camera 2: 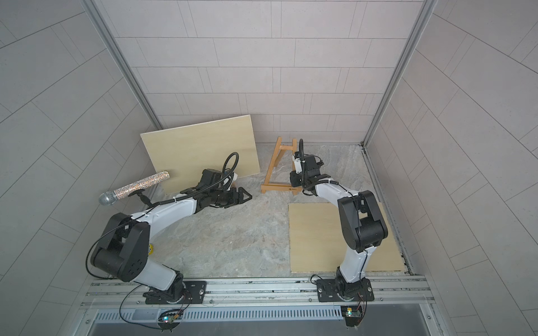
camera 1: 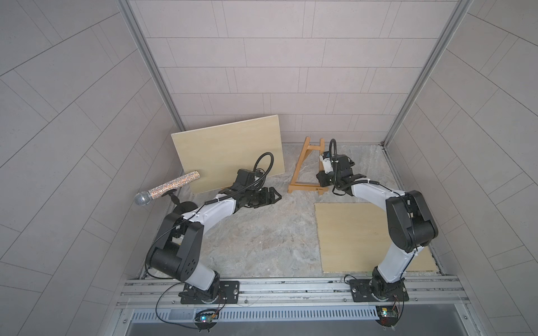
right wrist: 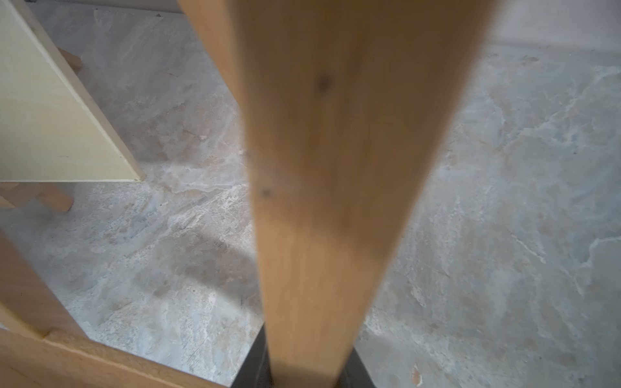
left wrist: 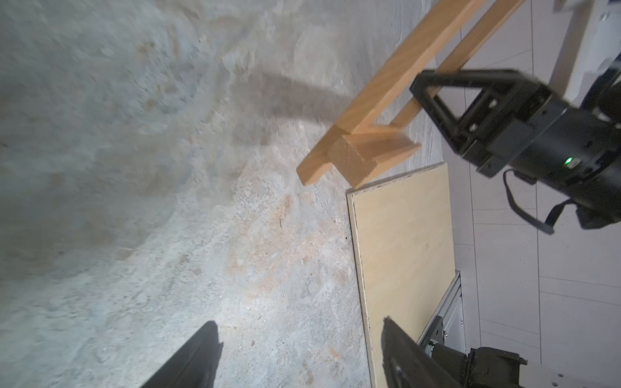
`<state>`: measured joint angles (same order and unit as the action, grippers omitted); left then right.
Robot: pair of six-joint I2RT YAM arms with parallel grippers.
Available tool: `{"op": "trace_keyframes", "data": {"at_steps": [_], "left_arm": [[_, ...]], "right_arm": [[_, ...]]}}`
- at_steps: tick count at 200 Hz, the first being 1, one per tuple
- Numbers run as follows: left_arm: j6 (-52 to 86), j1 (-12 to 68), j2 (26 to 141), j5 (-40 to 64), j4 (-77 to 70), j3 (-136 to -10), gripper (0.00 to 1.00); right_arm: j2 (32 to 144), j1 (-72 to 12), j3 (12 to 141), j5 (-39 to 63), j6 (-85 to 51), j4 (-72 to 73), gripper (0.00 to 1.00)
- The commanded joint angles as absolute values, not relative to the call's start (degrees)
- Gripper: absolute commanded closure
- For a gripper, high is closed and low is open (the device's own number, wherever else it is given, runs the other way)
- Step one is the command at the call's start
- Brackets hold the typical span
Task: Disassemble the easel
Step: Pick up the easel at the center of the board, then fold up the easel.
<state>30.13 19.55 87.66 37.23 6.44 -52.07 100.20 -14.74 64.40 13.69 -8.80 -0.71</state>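
So the right gripper [right wrist: 302, 369] is clamped on the wooden easel [camera 1: 300, 165] leg [right wrist: 336, 168] mid-frame, with the left gripper [camera 1: 275, 197] spread wide to its left.

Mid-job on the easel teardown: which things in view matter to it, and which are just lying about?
In the job:
easel
right tool, shut on an easel upright
left tool, open, holding nothing

Lying about:
glitter microphone
flat board
leaning board, apart from this easel

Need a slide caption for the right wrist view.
Right gripper shut on an easel leg, over marbled tabletop.
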Motion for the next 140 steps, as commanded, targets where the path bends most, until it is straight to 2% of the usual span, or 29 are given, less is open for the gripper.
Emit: {"op": "trace_keyframes", "data": {"at_steps": [1,52,103,140], "left_arm": [[28.04,16.56,87.9,39.88,6.99,-56.04,0.2],[26.29,11.75,92.8,44.13,7.58,-63.68,0.2],[26.03,11.34,99.1,48.06,7.9,-70.13,0.2],[27.16,12.16,101.36,47.08,7.76,-72.86,0.26]], "right_arm": [[96.28,-15.12,65.8,16.98,-7.06,-3.97,0.99],[90.13,-15.14,65.86,21.81,-5.29,-12.15,0.99],[82.2,-15.25,64.76,27.45,-2.61,-20.73,0.99],[77.24,-16.13,62.74,29.88,-2.0,-24.05,0.99]]}}
